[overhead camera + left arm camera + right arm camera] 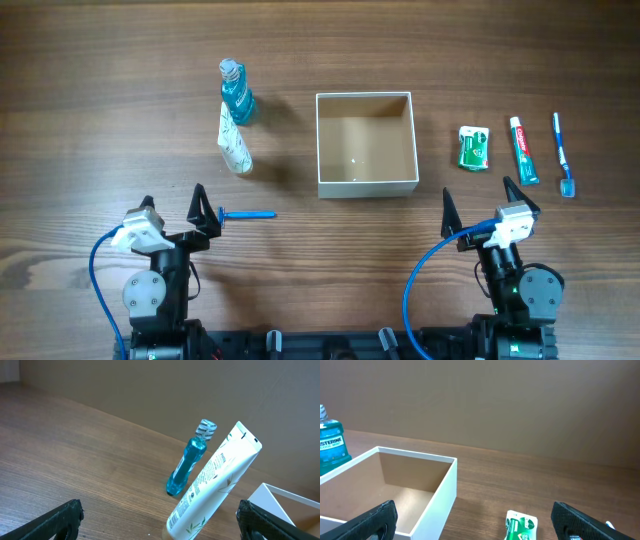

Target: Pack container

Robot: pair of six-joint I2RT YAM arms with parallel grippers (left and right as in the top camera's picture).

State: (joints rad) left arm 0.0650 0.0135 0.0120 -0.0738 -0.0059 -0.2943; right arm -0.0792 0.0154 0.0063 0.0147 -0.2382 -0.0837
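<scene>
1. both pincers idle at the near edge of the brown wood-grain table (80, 80). left pincer (172, 204): black fingers spread wide apart. right pincer (478, 198): the same, spread wide.
2. square shallow open-topped container (367, 186), white outer walls with a tan cardboard inside, sits mid-table, farther out than both pincers and between them. it is upright, mouth up.
3. left of the container: clear bottle of blue mouthwash (236, 95) standing on the table, cap up. white squeeze tube with green leaf print (236, 146) stands just on the near side of it. whether the two touch, cannot tell.
4. slim blue stick-shaped item (250, 214) lies flat just beside my left pincer's inner finger. contact cannot be told.
5. right of the container, in a row and apart from each other: small green-and-white floss packet (474, 147), then red, white and green toothpaste tube (523, 150), then blue toothbrush (563, 155) outermost.
6. left wrist view: mouthwash and white tube ahead, a container corner at the right edge.
7. right wrist view: the container's right wall ahead-left, floss packet low between my fingers.
</scene>
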